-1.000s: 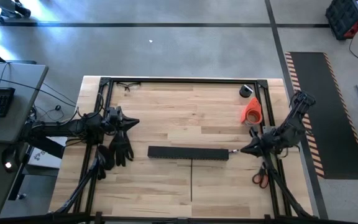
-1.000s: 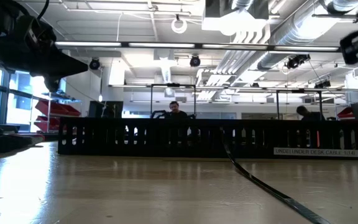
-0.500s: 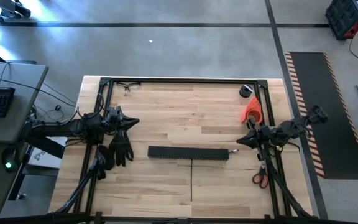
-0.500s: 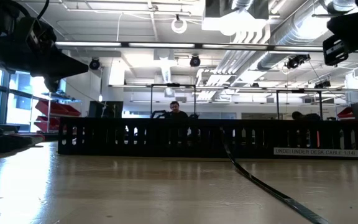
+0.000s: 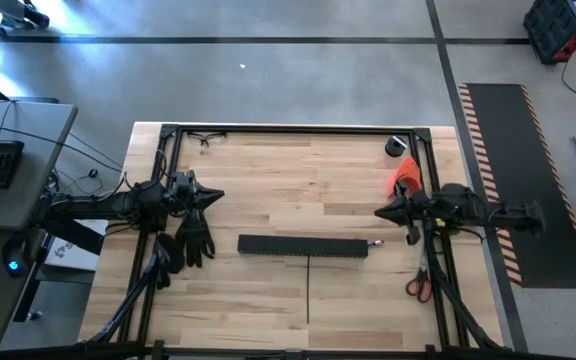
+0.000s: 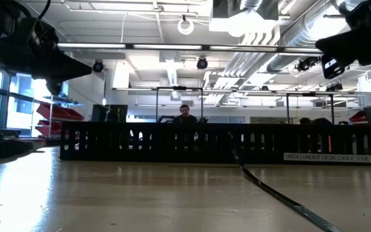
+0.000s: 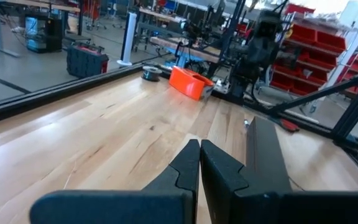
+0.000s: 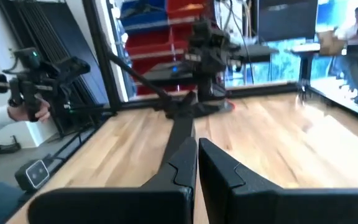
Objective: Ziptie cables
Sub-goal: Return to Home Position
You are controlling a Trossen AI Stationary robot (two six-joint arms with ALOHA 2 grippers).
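- table (image 5: 268, 180): wooden top, black frame.
- black cable duct (image 5: 303, 245): lies crosswise at mid-table, lid on.
- cables (image 5: 376, 242): only a short purplish stub shows at the duct's right end. the rest is judged to be shut inside.
- flat black strip (image 5: 308, 290): runs from the duct toward the near edge, untouched.
- right gripper (image 5: 380, 212): a second ago it was well above the table by the duct's right end. it has since moved back at about the same height, with the arm now stretched level over the right frame rail. tips pressed together, holding nothing.
- left gripper (image 5: 216, 197): parked at the left side, unmoved. tips pressed together, empty.
- red-handled scissors (image 5: 418, 287): near the right rail.
- reading: bundling and stowing look finished, and only the right arm's retreat to rest remains.
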